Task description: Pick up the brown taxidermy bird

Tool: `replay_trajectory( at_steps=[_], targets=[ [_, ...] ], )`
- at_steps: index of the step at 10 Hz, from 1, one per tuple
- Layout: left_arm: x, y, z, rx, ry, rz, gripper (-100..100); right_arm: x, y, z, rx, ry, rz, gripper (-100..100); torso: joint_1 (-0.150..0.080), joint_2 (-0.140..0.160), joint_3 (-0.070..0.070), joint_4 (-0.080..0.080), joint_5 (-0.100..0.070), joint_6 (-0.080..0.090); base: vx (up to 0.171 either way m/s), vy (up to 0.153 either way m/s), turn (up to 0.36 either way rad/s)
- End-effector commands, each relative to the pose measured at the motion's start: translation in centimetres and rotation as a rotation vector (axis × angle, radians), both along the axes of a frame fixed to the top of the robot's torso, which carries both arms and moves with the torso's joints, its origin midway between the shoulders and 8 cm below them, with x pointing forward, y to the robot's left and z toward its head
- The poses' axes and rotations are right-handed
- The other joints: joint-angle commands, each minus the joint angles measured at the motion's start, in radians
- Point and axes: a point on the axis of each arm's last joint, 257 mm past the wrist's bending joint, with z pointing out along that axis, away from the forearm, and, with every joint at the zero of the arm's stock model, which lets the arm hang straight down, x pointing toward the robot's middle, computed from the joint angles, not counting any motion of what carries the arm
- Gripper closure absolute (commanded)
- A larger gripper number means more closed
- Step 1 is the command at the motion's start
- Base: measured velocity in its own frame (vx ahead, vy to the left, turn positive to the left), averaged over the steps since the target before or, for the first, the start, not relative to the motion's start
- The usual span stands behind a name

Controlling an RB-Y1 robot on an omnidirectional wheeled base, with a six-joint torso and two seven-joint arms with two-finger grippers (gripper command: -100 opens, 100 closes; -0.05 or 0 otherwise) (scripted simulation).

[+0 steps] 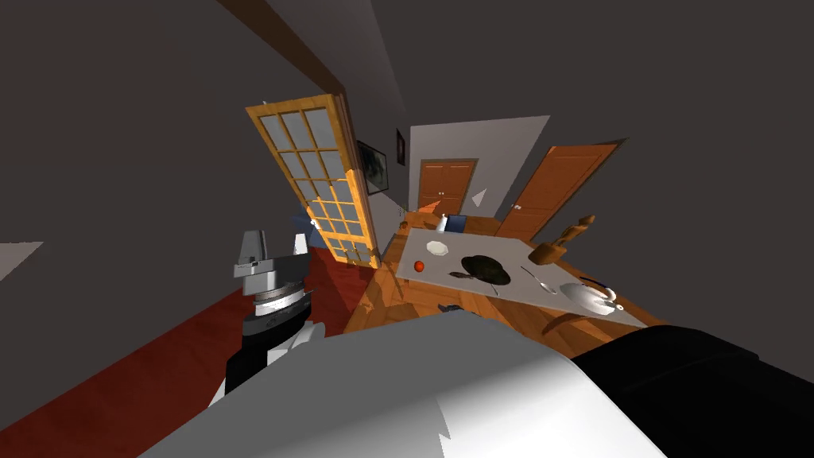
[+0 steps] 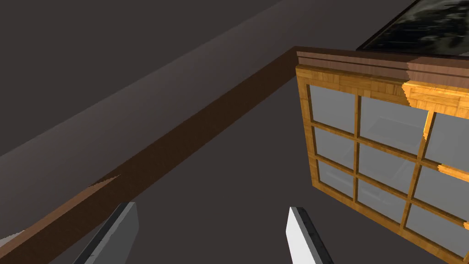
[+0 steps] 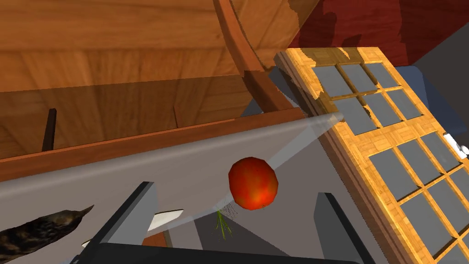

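At the table [image 3: 114, 165], our right gripper [image 3: 236, 190] hangs spread to grasp, the bird [image 3: 36, 231] just beside it; left gripper [image 2: 213, 206] likewise spread.

Head steeply down; all views share glazed door [image 1: 326, 179].

Grey-topped table [image 1: 517, 253] — red tomato [image 1: 419, 265], plate [image 1: 437, 248], dark bird [image 1: 485, 270] (mid-table), white teapot [image 1: 590, 297]

One grey-topped table [image 1: 497, 245] is carrying one dark brown bird [image 1: 483, 270], one red fruit [image 1: 418, 265], one white plate [image 1: 436, 247], one white teapot [image 1: 587, 296] and one spoon [image 1: 539, 280]. Two plain brown doors [image 1: 447, 187] [image 1: 556, 191] and one glass-paned door [image 1: 322, 171] are standing beyond it.
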Motion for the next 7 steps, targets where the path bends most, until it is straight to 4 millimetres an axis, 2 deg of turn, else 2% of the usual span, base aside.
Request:
replay_trajectory(
  at_steps=[1,2,4,7],
  targets=[
    [0.0,0.0,0.0,0.000,0.000,0.000,0,-2.0,-1.6,-2.1,-0.089,0.053,0.048,-100,0.000,0.000,0.000,0.000,0.000,0.000,0.044,-0.018,0.309],
    [0.0,0.0,0.0,0.000,0.000,0.000,0,-2.6,-2.4,-2.6,-0.101,0.069,0.040,-100,0.000,-0.001,0.000,0.000,0.000,-0.001,0.036,-0.022,0.219],
    [0.0,0.0,0.0,0.000,0.000,0.000,0,-3.0,-2.9,-2.9,-0.109,0.080,0.034,-100,0.001,0.001,0.000,0.000,0.000,0.000,0.008,-0.008,-0.018],
    [0.0,0.0,0.0,0.000,0.000,0.000,0,-6.6,-7.3,-5.6,-0.268,0.174,0.116,-100,0.000,0.001,0.000,0.000,0.000,0.000,0.026,-0.024,0.292]
  ],
)
